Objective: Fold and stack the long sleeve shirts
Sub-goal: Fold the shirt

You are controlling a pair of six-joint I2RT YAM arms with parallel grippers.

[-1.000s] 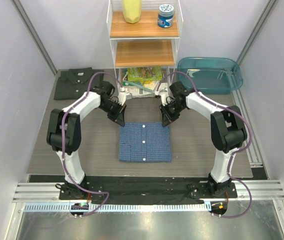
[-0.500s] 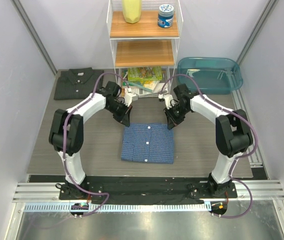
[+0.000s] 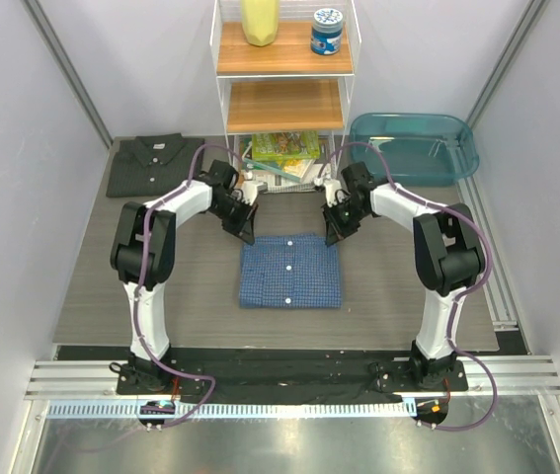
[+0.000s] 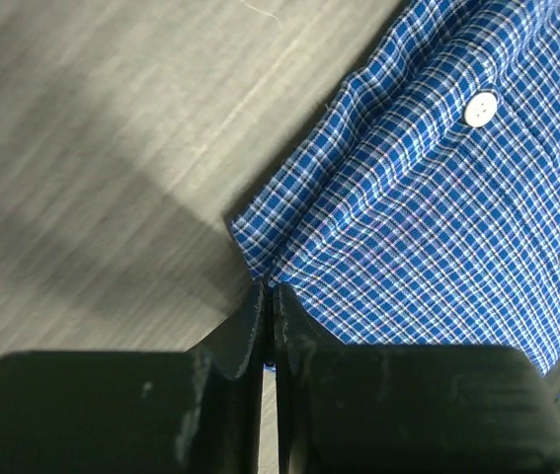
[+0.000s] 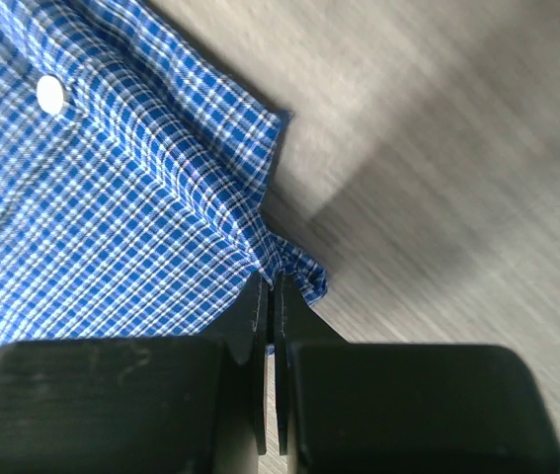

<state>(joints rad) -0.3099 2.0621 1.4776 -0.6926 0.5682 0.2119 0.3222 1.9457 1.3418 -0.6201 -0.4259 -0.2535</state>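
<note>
- Shirts: the blue checked shirt (image 3: 289, 272) lies mid-table between my two arms as a compact rectangle, button placket facing up. The dark grey shirt (image 3: 151, 165) sits folded, collar showing, at the far left corner of the table (image 3: 92, 286), well apart from the blue one.
- As far as I can judge, the folding is done or nearly done on both. The stacking is what is left, since neither shirt lies on the other yet.
- My left gripper (image 4: 268, 288) has its jaws pressed together on the far left corner of the blue checked shirt. The wrist view shows the checked hem pinched right at the tips.
- My right gripper (image 5: 270, 281) is clamped the same way on the far right corner, with a small ruffle of cloth bunched at its tips.
- Compared with a second ago, the blue checked shirt has slid away from the arm bases toward the shelf unit (image 3: 284, 99), and both arms now reach further out. Half a second ago it sat slightly skewed; now its edges look squarer to the table.
- Both grippers were on those same two corners throughout that second. The dark grey shirt and the teal tub (image 3: 413, 146) have not moved.
</note>
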